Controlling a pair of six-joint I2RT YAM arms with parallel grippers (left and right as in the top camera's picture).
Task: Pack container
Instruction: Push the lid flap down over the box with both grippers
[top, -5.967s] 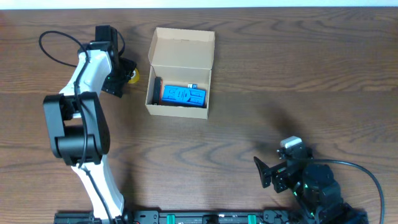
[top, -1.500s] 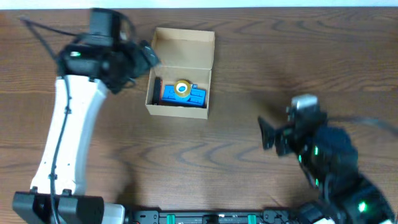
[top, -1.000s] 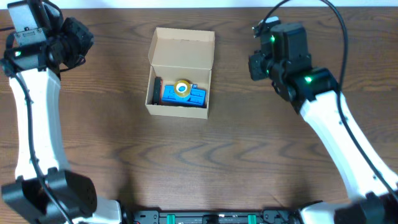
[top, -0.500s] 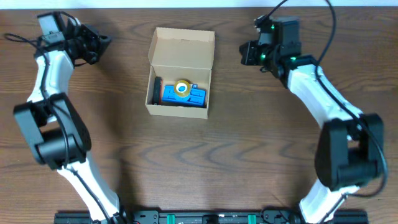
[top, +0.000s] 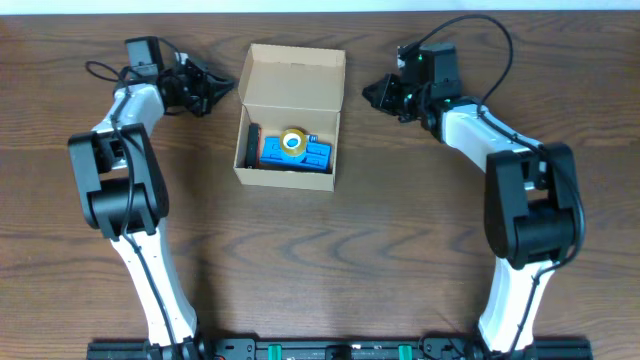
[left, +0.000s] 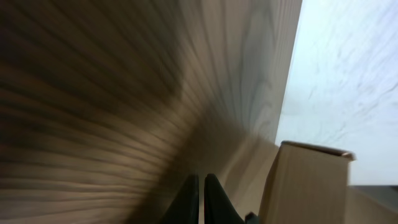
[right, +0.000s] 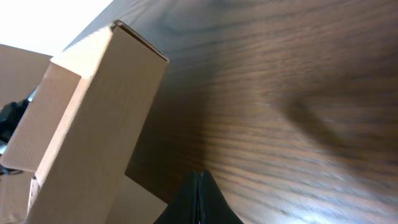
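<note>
Surface: wood table (top: 400, 220).
Container (top: 296, 84): lid up.
My left gripper (top: 226, 88): fingers together, container's ten o'clock.
My right gripper (top: 370, 90): fingers together, two o'clock.

The left wrist view is blurred: the tabletop (left: 93, 93) grain smears into streaks, and the container (left: 308, 183) is cut off by the bottom and right edges. Only the tips of the left gripper (left: 200, 185) show. In the right wrist view the container's inside is hidden, and the right gripper (right: 199, 183) shows fingertips only. Overhead, a yellow roll (top: 292, 142) hides part of the blue item (top: 312, 155), and the dark thing (top: 252, 140) beside it is too small to identify.
</note>
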